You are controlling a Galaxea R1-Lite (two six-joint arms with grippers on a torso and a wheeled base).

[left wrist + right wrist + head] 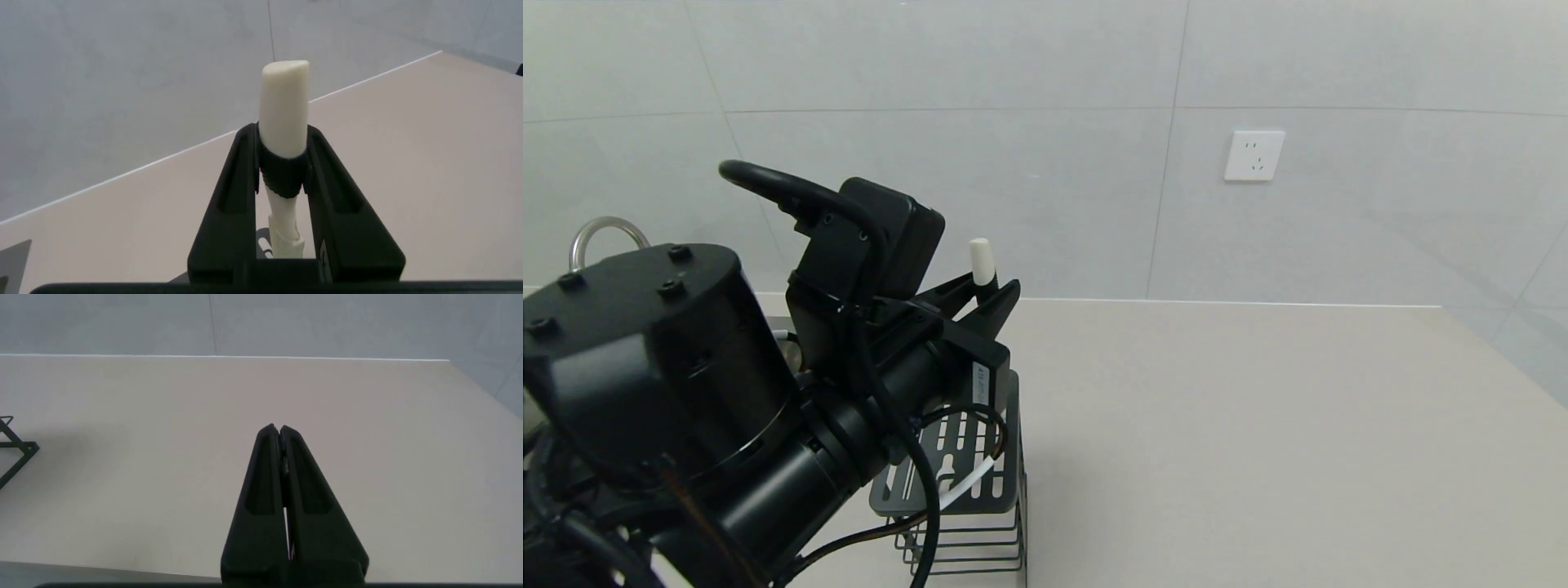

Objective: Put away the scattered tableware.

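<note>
The white utensil handle [981, 260] stands upright between the 2 fingers of the left claw [992, 296], its rounded end poking out above the fingertips. In the left wrist view the handle [283, 114] is pinched at a dark band partway down, and the rest of the utensil drops out of sight behind the left claw [283, 151], so I cannot tell what kind of tableware it is. The left claw is closed tight on it, raised above the beige counter [1258, 425]. Below and just behind this claw sits a dark wire rack [968, 482] with a slotted top. The right claw [280, 437] has its fingers pressed together with nothing between them, and it hangs over bare counter.
</note>
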